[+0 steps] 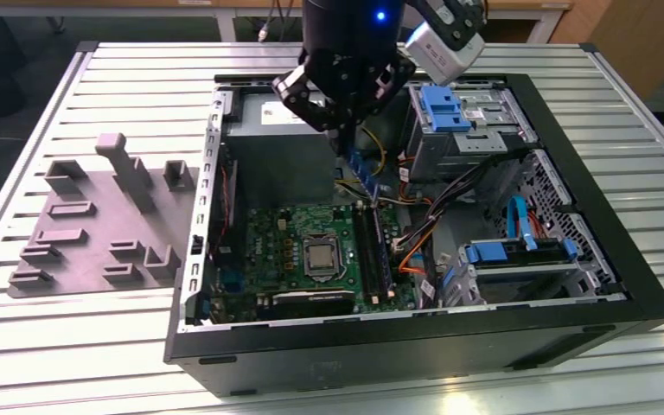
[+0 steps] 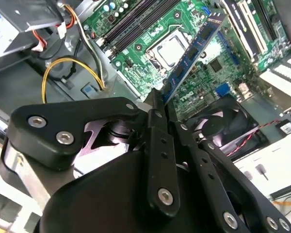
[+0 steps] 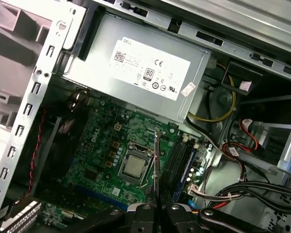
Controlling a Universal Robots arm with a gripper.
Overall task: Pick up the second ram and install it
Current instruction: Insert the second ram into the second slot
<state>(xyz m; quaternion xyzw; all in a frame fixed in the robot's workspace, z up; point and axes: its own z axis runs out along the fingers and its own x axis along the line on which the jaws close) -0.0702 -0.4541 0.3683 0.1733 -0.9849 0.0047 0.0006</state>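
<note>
The hand (image 2: 157, 104) was clamped on the second ram (image 2: 196, 46), its two black fingers (image 2: 155, 145) pinched together on one end of the stick so that the rest of the blue-green board stuck out beyond the tips. In the exterior view the hand (image 1: 344, 130) hung inside the open computer case (image 1: 424, 346), above the motherboard (image 1: 297, 229), with the stick (image 1: 363, 170) slanting down from it and not yet touching anything. In the first wrist view the stick (image 3: 156, 160) appeared edge-on as a thin line rising from between the fingertips, off to the side of the processor socket (image 3: 133, 166) and short of the long black memory slots (image 3: 177, 162).

To do this step well, I judged that the stick's long edge had to be brought parallel to a free slot and centred over it before any downward push, since in the second wrist view the stick lay at an angle across the board. The grip sat at one end, so pressing could tip the far end; an even, straight descent would suit it better. The yellow and orange cables (image 1: 418, 233) just beside the slots and the grey power supply (image 3: 136, 68) near the hand looked like the things most likely to be snagged. The case rested on a slatted metal surface (image 1: 136, 69).
</note>
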